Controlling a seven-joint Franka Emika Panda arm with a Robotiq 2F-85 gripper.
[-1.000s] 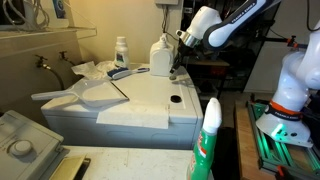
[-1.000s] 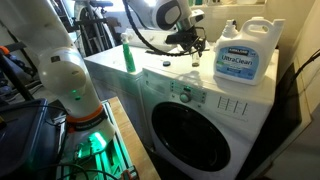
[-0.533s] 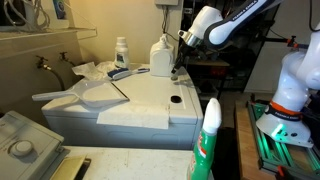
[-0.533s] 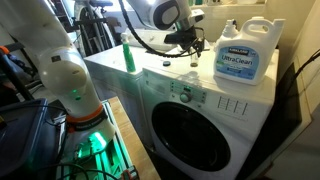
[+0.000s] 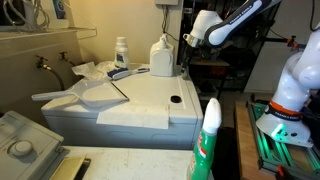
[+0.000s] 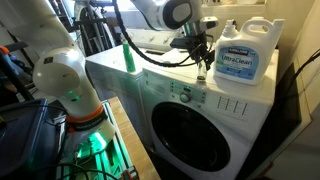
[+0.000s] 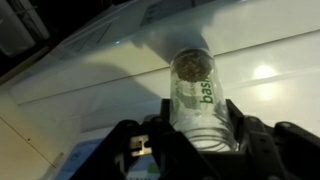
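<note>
My gripper [image 7: 190, 150] is shut on a small clear jar [image 7: 193, 95] with green lettering, held over the white washer top [image 7: 270, 50]. In both exterior views the gripper [image 5: 184, 45] [image 6: 204, 70] hangs above the washer top [image 5: 150, 95] [image 6: 150, 65], close beside a large white detergent jug [image 5: 161, 57] [image 6: 243, 58]. The jar is hard to make out in the exterior views.
A small white bottle [image 5: 121, 50] and crumpled cloths [image 5: 85, 70] sit at the back of the washer. A dark round spot [image 5: 176, 99] lies on its top. A green spray bottle [image 5: 208, 140] [image 6: 128, 55] stands at the washer's edge. My own white arm [image 6: 65, 85] stands nearby.
My gripper has moved sideways over the washer top, carrying the jar with it.
</note>
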